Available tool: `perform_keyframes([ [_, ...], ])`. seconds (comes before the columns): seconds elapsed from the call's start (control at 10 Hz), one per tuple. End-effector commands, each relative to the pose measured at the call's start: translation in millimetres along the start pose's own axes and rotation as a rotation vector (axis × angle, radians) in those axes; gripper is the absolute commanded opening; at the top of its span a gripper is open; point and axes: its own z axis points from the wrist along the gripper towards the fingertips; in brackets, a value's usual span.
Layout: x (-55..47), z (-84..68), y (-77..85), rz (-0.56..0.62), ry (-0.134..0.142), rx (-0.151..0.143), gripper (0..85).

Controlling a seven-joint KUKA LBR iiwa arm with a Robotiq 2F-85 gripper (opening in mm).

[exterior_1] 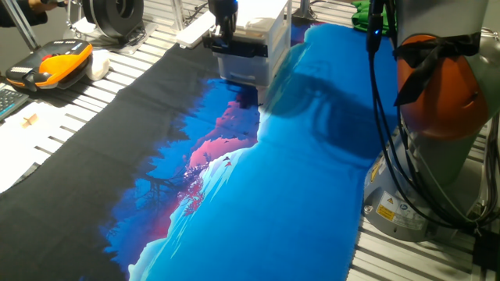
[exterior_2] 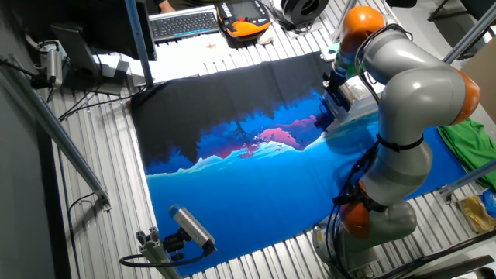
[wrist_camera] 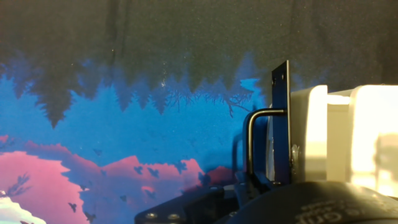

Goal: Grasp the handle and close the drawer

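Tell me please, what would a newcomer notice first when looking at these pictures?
First the big mat, a bright blue and pink landscape with a black forest edge, covering most of the table. Next the grey and orange robot arm, bending over the mat's far side. There its gripper reaches down at the dark handle on the small white drawer cabinet; in the hand view the handle shows as a thin bent bar.

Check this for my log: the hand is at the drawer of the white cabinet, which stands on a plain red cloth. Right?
Not quite. The cloth is not plain red: it is printed, mostly blue with a black forest band and a pink patch, as one fixed view shows. The rest holds: the hand is at the drawer of the white cabinet, which stands on that cloth.
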Motion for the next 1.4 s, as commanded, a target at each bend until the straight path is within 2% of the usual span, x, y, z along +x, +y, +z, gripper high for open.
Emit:
perform_keyframes([
  [0.0, 0.1, 0.1, -0.1, 0.002, 0.0, 0.0, 0.0],
  [0.3, 0.2, -0.1, -0.5, 0.006, -0.002, 0.008, 0.0],
  [1.3, 0.2, -1.1, -1.9, 0.02, -0.002, 0.008, 0.0],
])
